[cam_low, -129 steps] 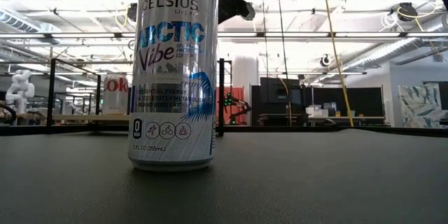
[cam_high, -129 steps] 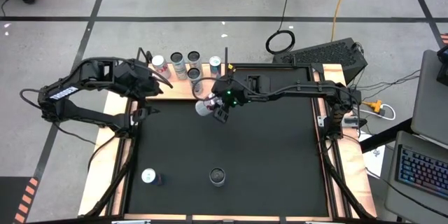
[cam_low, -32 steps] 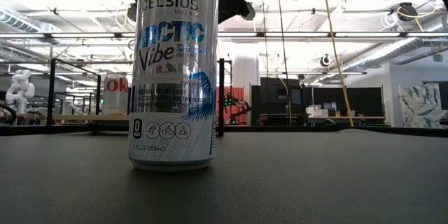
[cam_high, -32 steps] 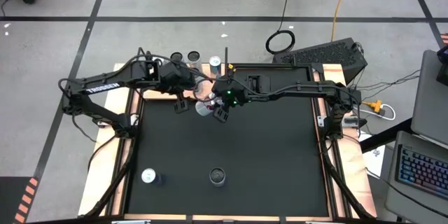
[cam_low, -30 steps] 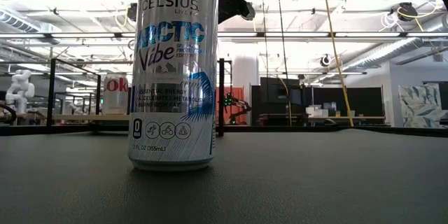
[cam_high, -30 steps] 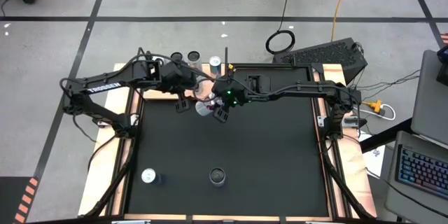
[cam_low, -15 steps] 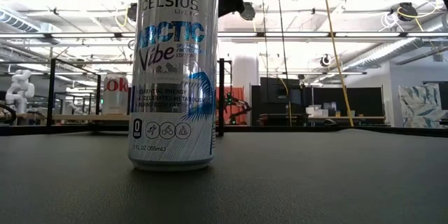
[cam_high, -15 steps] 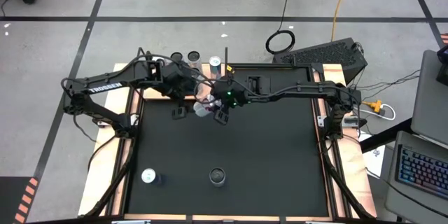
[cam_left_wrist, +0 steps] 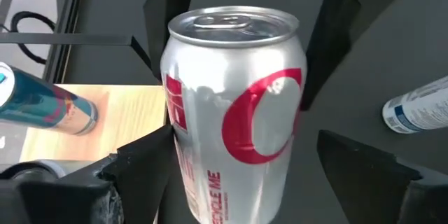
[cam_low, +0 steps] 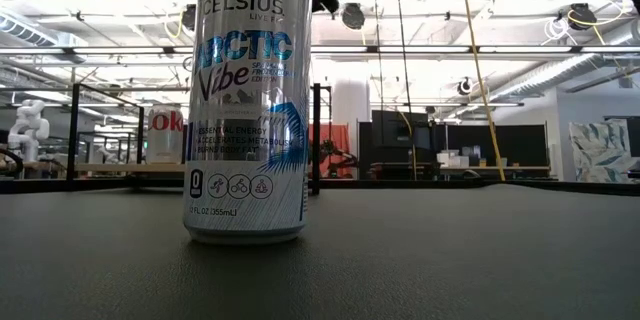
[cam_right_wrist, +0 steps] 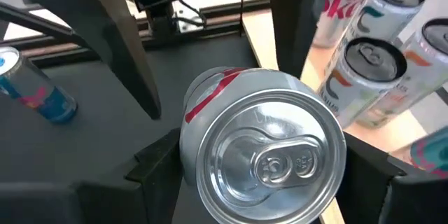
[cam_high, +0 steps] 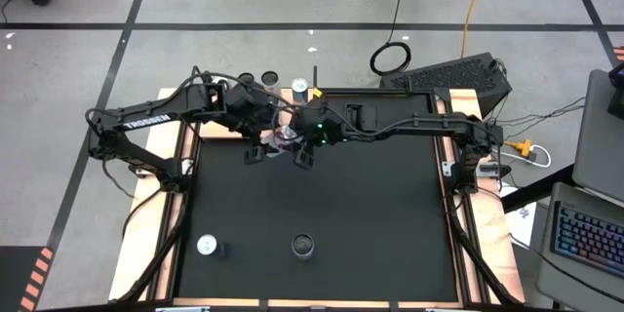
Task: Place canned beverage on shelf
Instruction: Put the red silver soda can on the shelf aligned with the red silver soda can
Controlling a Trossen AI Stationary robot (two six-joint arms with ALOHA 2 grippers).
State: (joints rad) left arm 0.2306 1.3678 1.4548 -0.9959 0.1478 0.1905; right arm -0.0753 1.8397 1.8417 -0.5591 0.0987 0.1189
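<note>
- The silver aluminium can with red lettering [cam_left_wrist: 234, 112] sits between both grippers, just beside the light-wood shelf board with thin black corner rods [cam_left_wrist: 105, 122], at the far edge of the black mat [cam_high: 322, 214].
- The left gripper [cam_left_wrist: 238, 161] brackets the can's sides; whether it clamps cannot be told.
- The right gripper [cam_right_wrist: 259, 164] flanks the same can below its top; its grip cannot be told either.
- Several upright cans [cam_right_wrist: 371, 77] stand on the shelf.

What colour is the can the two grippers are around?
Silver with red markings; the can shows best in the left wrist view.
</note>
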